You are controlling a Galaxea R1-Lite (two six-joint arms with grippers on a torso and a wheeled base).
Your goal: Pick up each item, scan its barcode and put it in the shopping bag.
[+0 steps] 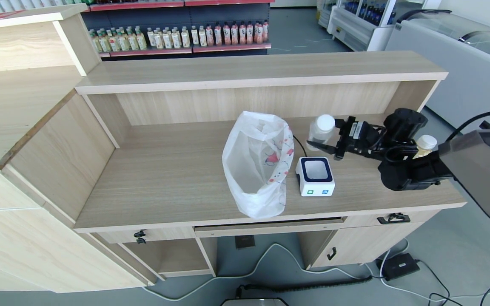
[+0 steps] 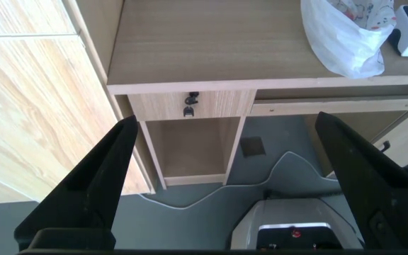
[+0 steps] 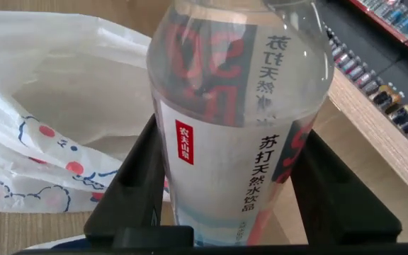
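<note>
My right gripper (image 1: 323, 142) is shut on a clear bottle (image 1: 321, 129) with a white cap, held just above and behind the white scanner (image 1: 315, 175) on the counter. Up close, the bottle (image 3: 243, 106) stands between the black fingers (image 3: 137, 177), its white and red label facing the camera. The white shopping bag (image 1: 260, 161) stands open just left of the scanner, and it lies behind the bottle as the bag (image 3: 55, 120). A second bottle (image 1: 425, 145) with a white cap stands behind the right arm. My left gripper (image 2: 225, 184) hangs open higher than the counter's front edge, with nothing in it.
The wooden counter (image 1: 177, 178) has a raised back shelf and side walls. A black cable runs from the scanner behind the bag. Drawers (image 2: 190, 106) and cables lie under the counter. Shop shelves of bottles (image 1: 177, 36) and freezers stand beyond.
</note>
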